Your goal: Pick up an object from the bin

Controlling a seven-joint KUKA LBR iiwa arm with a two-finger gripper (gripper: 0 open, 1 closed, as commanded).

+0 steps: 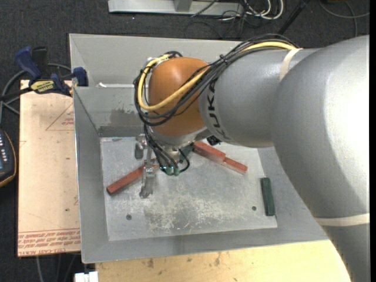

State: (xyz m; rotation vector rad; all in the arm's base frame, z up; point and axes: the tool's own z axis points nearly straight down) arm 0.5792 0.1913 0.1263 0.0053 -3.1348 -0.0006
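Arm (282, 98) is in from the right, big grey body over the right half of the bin (194, 210). Orange cover (173, 98) sits over the bin's upper middle, w/ yellow and black cables (252, 44) looped round it. The gripper (147, 176) hangs below the cover, low, at or close to the bin floor, left of centre.

Open or closed? Can't tell from this angle, as the cover and wrist hardware block the view.

The nearest thing is a red-brown stick (125, 181), lying flat on the floor and tilted, low end to the left and high end to the right. Its right end runs straight up to the gripper and meets it there. The rest of the stick pokes out to the gripper's left and a bit below. Whether it's clamped or just touched, can't say.

A second reddish stick (222, 158) lies on the other side, just right of the gripper, slanting down to the right, w/ its upper end tucked under the cover. A dark green bar (268, 196) lies well apart by the right wall, roughly upright in the view.

The floor looks scuffed and dusty near the front.
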